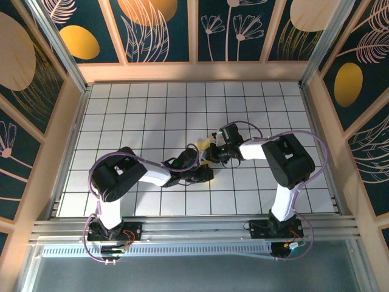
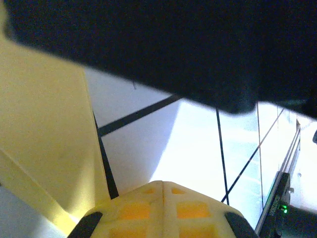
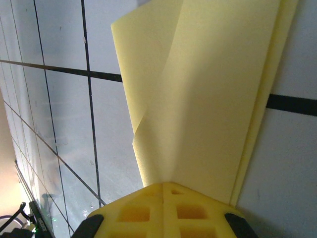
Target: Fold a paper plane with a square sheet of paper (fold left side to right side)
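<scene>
Right tool [image 3: 163, 185] is pressed down on the folded square sheet of paper [image 3: 213, 89] near the middle of the gridded counter [image 1: 152, 109], while the left tool [image 2: 162, 184] sits pressed together with the sheet just beside it.

Lab robot cell: grid table [image 1: 152, 109], alu rail [image 1: 194, 228].

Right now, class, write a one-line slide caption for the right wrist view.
Mid-fold: the right gripper presses on doubled pale yellow paper over the gridded table.
</scene>
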Tool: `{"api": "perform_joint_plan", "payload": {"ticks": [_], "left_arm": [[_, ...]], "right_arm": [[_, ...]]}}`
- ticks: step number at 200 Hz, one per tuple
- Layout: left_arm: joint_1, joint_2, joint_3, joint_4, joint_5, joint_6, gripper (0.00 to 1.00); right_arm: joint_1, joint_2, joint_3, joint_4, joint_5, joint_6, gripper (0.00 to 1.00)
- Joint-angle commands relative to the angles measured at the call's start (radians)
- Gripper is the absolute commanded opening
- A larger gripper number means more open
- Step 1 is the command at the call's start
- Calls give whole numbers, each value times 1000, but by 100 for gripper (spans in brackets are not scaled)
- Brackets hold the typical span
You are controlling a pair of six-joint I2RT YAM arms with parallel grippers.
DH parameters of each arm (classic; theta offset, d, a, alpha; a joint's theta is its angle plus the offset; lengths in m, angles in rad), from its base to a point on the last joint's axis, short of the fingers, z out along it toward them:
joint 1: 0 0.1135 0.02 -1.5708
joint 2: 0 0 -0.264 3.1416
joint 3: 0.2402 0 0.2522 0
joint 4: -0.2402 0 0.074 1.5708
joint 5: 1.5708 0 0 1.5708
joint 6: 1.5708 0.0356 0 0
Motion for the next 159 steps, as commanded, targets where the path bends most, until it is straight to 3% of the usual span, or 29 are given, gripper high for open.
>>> {"api": "perform_joint_plan", "payload": {"ticks": [1,99,129,159], "left_arm": [[-50,-7,-42,-67,73,-36,0],[-66,-55,-78,-23,78,-65,0],[-50,-150,-74,-22,84,-53,0],[24,-312,-111,-42,75,-37,0]], "right_arm": [[25,111,-53,-187,167,-32,0],[27,108,-24,-208,164,-39,0],[27,79,7,-214,141,-44,0],[26,-1,68,-252,148,-61,3]]}}
